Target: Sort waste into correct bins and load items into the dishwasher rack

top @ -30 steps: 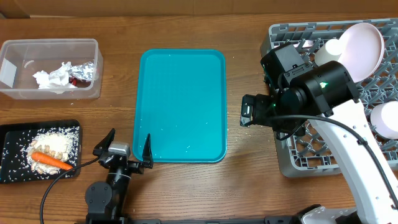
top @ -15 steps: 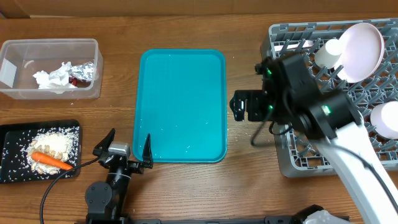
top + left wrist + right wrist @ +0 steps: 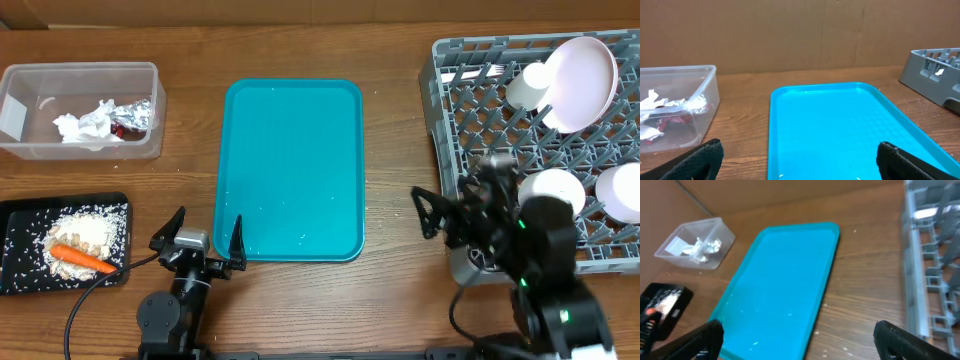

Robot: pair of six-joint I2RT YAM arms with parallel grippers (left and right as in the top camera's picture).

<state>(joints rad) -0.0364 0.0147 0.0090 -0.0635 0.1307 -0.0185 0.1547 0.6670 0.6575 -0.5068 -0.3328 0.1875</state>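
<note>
The grey dishwasher rack (image 3: 455,110) at the right holds a white plate (image 3: 580,80), a cup (image 3: 527,86), two bowls (image 3: 556,190) and a fork (image 3: 495,70). In the clear tub (image 3: 80,72) at the back left lie white napkins (image 3: 85,125) and a foil wrapper (image 3: 137,116). The black tray (image 3: 15,245) carries rice, pasta (image 3: 88,230) and a carrot (image 3: 82,259). My left gripper (image 3: 208,235) (image 3: 799,155) stands open at the teal tray's near left corner. My right gripper (image 3: 452,200) (image 3: 797,332) is open and empty by the rack's front left corner.
The teal serving tray (image 3: 293,168) lies in the middle with only a few crumbs on it. A brown cardboard wall (image 3: 790,35) closes the back. In the right wrist view the rack's edge (image 3: 912,280) stands close at the right.
My right arm has drawn back from over the rack's left edge toward the table's front, jaws open throughout. One bowl it covered now shows. The left arm has not moved.
</note>
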